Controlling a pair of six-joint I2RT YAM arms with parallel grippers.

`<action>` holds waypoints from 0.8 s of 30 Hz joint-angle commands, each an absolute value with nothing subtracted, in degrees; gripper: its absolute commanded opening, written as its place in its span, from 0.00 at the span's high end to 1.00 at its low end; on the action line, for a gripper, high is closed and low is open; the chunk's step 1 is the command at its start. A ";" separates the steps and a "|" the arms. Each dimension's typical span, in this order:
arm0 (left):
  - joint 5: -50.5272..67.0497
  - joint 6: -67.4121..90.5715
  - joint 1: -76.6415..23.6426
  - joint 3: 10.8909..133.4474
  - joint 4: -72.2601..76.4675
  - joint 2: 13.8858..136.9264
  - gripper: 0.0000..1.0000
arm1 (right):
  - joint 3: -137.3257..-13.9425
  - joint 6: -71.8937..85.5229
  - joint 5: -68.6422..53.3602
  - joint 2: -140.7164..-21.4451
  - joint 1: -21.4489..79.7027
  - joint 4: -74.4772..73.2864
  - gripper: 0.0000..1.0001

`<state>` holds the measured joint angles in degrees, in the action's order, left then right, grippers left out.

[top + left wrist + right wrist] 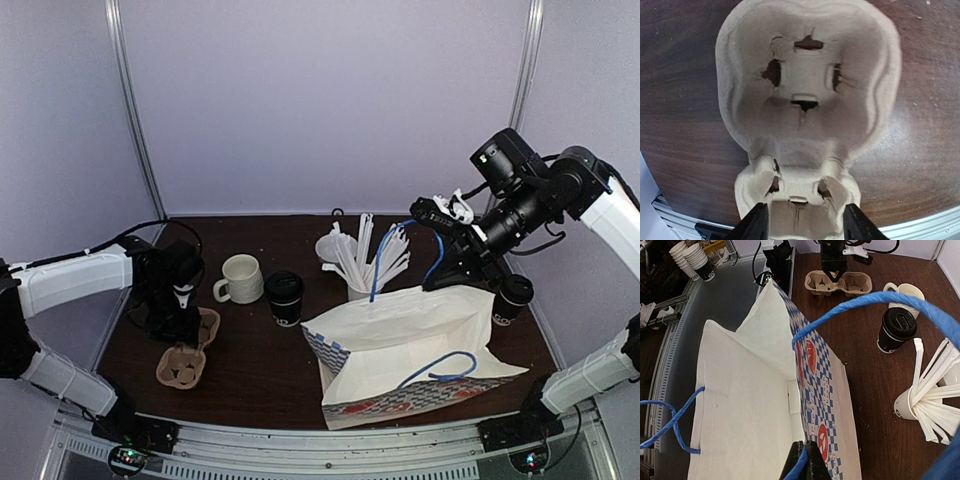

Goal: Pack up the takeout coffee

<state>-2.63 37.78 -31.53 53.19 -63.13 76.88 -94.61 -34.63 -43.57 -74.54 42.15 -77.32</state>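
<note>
Left tool (805,226): jaws apart, one finger on each side of the near pocket of the brown moulded-pulp two-cup carrier (805,100). Could not tell whether the pads pressed on it. Carrier lay flat on the dark brown wooden worktop (260,360), both pockets unfilled.

Right tool (802,465): closed on the blue rope handle (865,302) of the white paper bag with blue-and-red check print (740,390), handle lifted, bag mouth gaping.

First black lidded paper cup (285,297) stood upright just right of the cream ceramic handled mug (240,278), left of the bag. Second black lidded paper cup (512,298) stood upright just beside the bag's far right corner. White cup of white paper-wrapped straws (365,280) stood behind the bag.
</note>
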 commanded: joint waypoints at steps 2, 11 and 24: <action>-1.46 34.80 -29.37 51.79 -58.11 78.88 0.48 | -96.12 -35.32 -43.24 -75.54 43.13 -76.15 1.00; -2.67 33.76 -29.27 52.45 -55.86 84.38 0.55 | -98.32 -35.16 -42.95 -77.04 43.24 -75.85 1.00; -4.19 35.60 -29.27 53.16 -58.00 81.32 0.50 | -98.74 -34.98 -43.02 -78.12 43.21 -75.34 1.00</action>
<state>-3.31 34.87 -29.67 52.01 -57.23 84.38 -96.95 -34.74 -43.20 -77.91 42.78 -76.38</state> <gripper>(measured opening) 0.487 0.010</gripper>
